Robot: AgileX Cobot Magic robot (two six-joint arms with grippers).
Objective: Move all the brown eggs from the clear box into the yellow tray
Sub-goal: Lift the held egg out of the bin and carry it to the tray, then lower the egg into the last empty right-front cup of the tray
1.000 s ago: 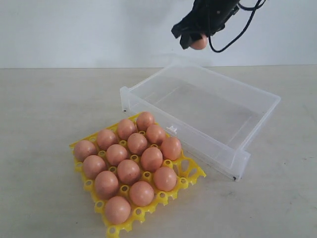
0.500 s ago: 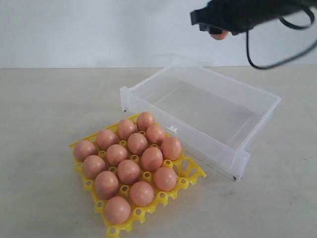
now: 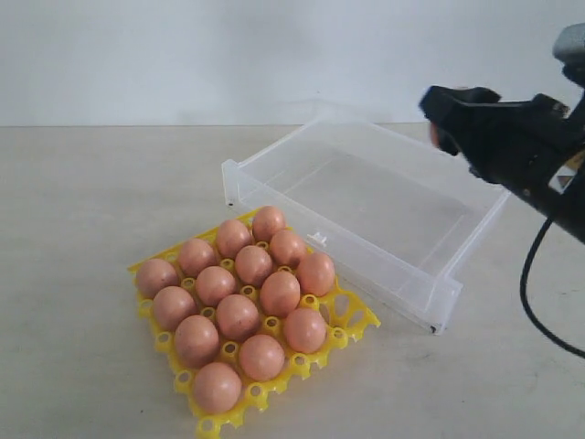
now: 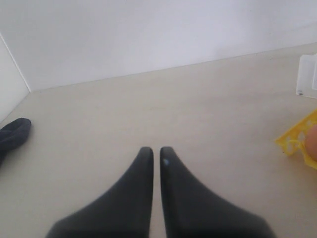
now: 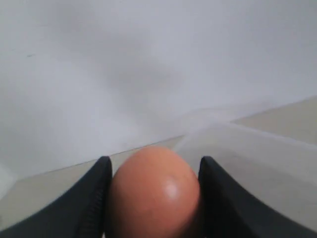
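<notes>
Several brown eggs [image 3: 238, 315] fill most cups of the yellow tray [image 3: 352, 322] at the front left of the table. The clear box [image 3: 366, 197] behind it holds no eggs. My right gripper [image 3: 443, 123] hangs above the box's far right side. It is shut on one brown egg [image 5: 153, 193], which the exterior view almost hides behind the black fingers. In the left wrist view my left gripper [image 4: 156, 150] is shut and empty, well above bare table. A corner of the yellow tray [image 4: 292, 141] with one egg [image 4: 312, 141] shows at that view's edge.
A black cable [image 3: 535, 293] loops down from the right arm beside the box. A corner of the clear box [image 4: 307, 77] and a dark object [image 4: 12, 134] show at opposite edges of the left wrist view. A pale wall stands behind the table.
The right gripper has carried the egg rightward, from above the box's far edge to its right side. The eggs in the tray have not moved.
</notes>
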